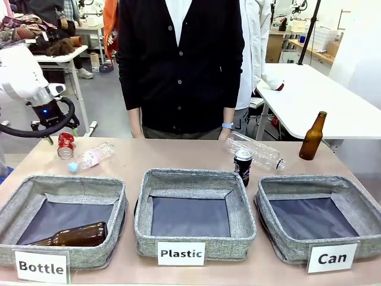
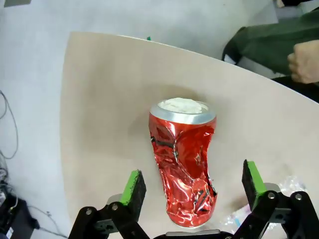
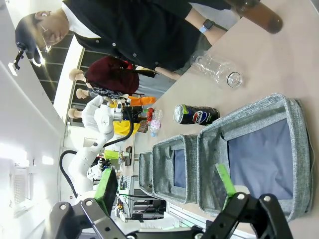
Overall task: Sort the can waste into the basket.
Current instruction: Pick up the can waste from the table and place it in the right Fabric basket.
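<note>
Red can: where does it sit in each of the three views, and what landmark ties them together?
Front view: red can at the table's far-left corner.
Left wrist view: centre, between the open fingers of the left gripper.
Right wrist view: probably the tiny red spot left of centre, far off.
Shared landmark: the clear bottle lying beside it.

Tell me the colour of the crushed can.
The crushed can is shiny red with a silver rim; best in left wrist view.
</note>
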Controlling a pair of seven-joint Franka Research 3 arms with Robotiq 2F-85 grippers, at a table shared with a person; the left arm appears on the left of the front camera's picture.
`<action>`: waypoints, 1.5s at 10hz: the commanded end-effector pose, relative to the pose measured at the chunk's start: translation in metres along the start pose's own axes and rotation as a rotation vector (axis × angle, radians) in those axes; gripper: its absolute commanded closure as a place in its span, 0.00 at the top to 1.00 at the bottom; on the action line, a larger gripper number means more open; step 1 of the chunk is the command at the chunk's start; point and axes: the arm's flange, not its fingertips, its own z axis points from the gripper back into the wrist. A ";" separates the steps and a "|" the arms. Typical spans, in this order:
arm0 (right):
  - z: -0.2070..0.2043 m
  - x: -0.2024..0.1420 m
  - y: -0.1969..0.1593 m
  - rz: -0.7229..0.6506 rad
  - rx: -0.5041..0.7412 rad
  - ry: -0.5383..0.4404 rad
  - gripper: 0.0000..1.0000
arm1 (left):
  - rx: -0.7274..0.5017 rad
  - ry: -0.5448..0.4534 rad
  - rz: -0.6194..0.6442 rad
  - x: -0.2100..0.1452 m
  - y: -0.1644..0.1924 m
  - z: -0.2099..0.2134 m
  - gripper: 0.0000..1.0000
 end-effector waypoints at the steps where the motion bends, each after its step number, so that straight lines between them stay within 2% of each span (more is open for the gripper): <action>1: -0.001 0.002 -0.001 0.026 0.026 -0.018 1.00 | 0.047 -0.014 0.023 0.003 -0.005 -0.004 1.00; 9: -0.001 0.002 -0.001 0.026 0.026 -0.018 1.00 | 0.087 -0.004 0.034 -0.001 -0.008 -0.033 1.00; 10: -0.001 0.002 -0.001 0.026 0.026 -0.018 1.00 | 0.096 -0.010 0.031 0.000 -0.008 -0.032 0.41; 11: -0.001 0.002 -0.001 0.026 0.026 -0.018 1.00 | 0.097 -0.012 0.025 -0.001 -0.008 -0.032 0.41; 12: -0.001 0.002 -0.001 0.026 0.026 -0.018 1.00 | 0.093 -0.020 0.022 -0.001 -0.006 -0.030 0.00; 13: -0.001 0.002 -0.001 0.026 0.026 -0.018 1.00 | 0.077 -0.023 0.020 -0.003 -0.003 -0.024 0.39; 14: -0.001 0.002 -0.001 0.026 0.026 -0.018 1.00 | 0.069 -0.024 0.013 -0.004 0.003 -0.017 0.00; 15: -0.001 0.002 -0.001 0.026 0.026 -0.018 1.00 | 0.054 -0.017 -0.030 -0.006 0.014 0.001 0.00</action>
